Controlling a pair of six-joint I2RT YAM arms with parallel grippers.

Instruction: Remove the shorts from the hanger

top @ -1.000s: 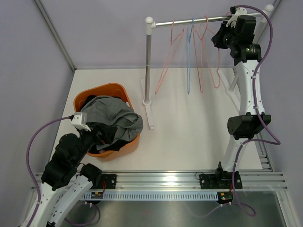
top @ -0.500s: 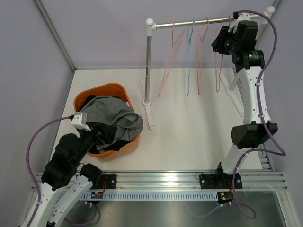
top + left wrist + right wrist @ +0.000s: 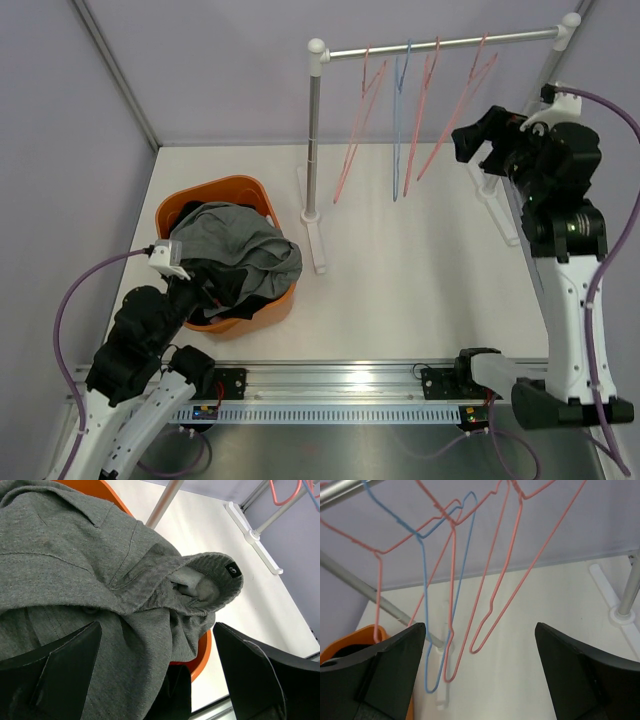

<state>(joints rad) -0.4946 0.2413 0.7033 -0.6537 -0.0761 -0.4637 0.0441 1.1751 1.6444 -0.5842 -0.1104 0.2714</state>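
Observation:
The grey shorts (image 3: pixel 235 245) lie crumpled on top of an orange basket (image 3: pixel 215 188), with black shorts (image 3: pixel 222 292) under them. My left gripper (image 3: pixel 192 282) hovers at the basket's near side, open, nothing between its fingers. In the left wrist view the grey shorts (image 3: pixel 100 570) fill the frame above the open left gripper (image 3: pixel 156 625). Several bare wire hangers hang on the rail (image 3: pixel 440 43): a blue hanger (image 3: pixel 400 120) among pink hangers (image 3: pixel 462 110). My right gripper (image 3: pixel 478 135) is open just right of them, touching none. The right wrist view shows the pink hangers (image 3: pixel 492 605) ahead of the right gripper (image 3: pixel 480 625).
The rack's left post (image 3: pixel 313 130) stands on a white foot (image 3: pixel 318 245) beside the basket. Its right post (image 3: pixel 548 70) and foot (image 3: pixel 497 205) are close behind my right arm. Grey walls close off the back and both sides.
My right gripper has opened and pulled up and away from the rail. The rightmost pink hanger now swings tilted to the left. The left arm has not moved.

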